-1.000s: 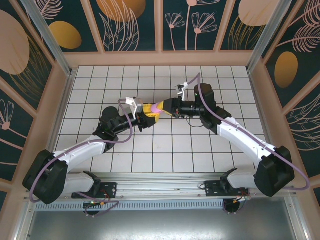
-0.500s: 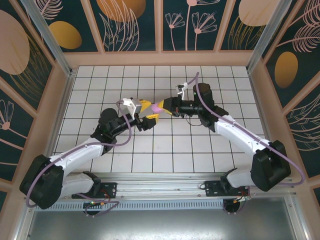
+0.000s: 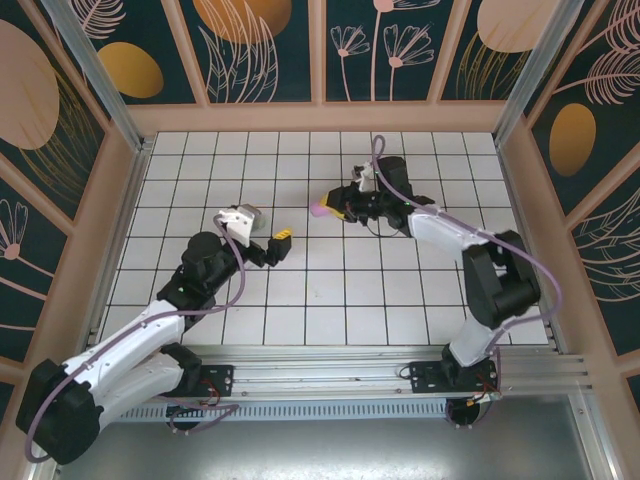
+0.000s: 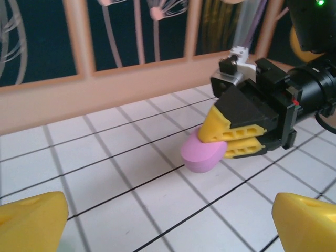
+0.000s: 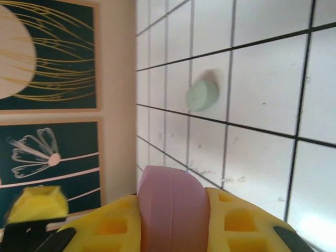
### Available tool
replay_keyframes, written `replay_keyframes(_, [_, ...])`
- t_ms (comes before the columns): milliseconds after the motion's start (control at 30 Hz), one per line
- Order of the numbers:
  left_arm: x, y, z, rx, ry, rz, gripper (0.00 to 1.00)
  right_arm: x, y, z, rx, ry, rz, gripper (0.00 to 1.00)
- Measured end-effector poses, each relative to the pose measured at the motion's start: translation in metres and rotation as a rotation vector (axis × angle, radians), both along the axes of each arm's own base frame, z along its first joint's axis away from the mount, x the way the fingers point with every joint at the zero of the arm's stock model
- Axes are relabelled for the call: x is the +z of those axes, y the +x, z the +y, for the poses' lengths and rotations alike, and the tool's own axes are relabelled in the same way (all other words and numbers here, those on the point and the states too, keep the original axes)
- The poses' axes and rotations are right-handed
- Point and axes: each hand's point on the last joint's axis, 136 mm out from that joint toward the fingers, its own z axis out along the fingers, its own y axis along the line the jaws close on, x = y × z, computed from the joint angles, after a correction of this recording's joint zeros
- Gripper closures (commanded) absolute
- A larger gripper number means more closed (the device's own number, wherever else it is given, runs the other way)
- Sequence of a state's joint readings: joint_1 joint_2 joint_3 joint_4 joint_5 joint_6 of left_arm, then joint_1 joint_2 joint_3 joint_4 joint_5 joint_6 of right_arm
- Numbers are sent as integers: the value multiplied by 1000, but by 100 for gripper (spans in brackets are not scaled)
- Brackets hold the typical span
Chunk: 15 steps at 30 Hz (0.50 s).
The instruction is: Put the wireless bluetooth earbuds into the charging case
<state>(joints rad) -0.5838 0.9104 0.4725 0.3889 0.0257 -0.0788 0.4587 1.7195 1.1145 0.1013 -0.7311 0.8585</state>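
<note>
Parted from the left gripper (image 4: 169,223) since the earlier frame, the purple-pink case (image 4: 203,153) is pinched by one end between the closed yellow fingers of the right gripper (image 4: 212,140). A mint-green rounded object lies on the white tiled floor (image 3: 330,290) beyond the case, well apart from it. Facing the case, the left gripper's jaws are spread wide and hold nothing.

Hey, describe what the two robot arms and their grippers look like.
The left arm and right arm have white links, black joints and a purple cable looping alongside. The left gripper and right gripper are black with yellow fingertips; the right one's show rectangular pockets.
</note>
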Motion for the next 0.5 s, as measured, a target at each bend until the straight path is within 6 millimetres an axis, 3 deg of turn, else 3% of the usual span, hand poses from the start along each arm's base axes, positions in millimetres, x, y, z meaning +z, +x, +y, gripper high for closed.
replay_keyframes(133, [-23,2,21,111,37,59,2,-42,13,19,29,-44,53,97])
replay_keyframes(300, [-60,0,38,197,68,160,1,-94,13,39,64,-91,136,96])
replay_keyframes(500, [-86,-5,47,237,64,224,2,-110,22,49,71,-138,111,97])
